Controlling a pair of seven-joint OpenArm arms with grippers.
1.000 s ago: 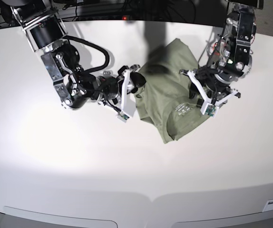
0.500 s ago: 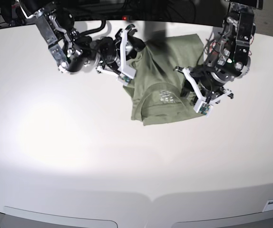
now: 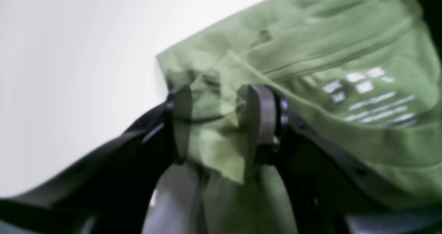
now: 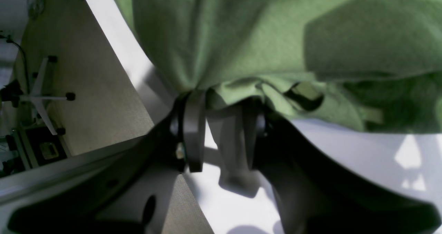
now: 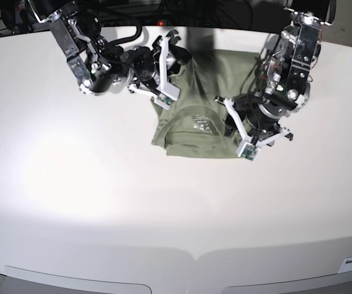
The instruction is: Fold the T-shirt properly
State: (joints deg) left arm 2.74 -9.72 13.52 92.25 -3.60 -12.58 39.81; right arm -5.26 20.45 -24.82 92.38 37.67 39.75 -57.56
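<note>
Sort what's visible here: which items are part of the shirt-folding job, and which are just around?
Part of the job:
- T-shirt, partly folded
- left gripper, fingers pinching shirt fabric
- right gripper, fingers pinching the shirt's edge

Just around:
- white table
- cables behind the table

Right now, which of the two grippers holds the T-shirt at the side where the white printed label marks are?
The left gripper: its wrist view shows the white label marks of the T-shirt beside its fingers. The right gripper grips plain fabric.
</note>
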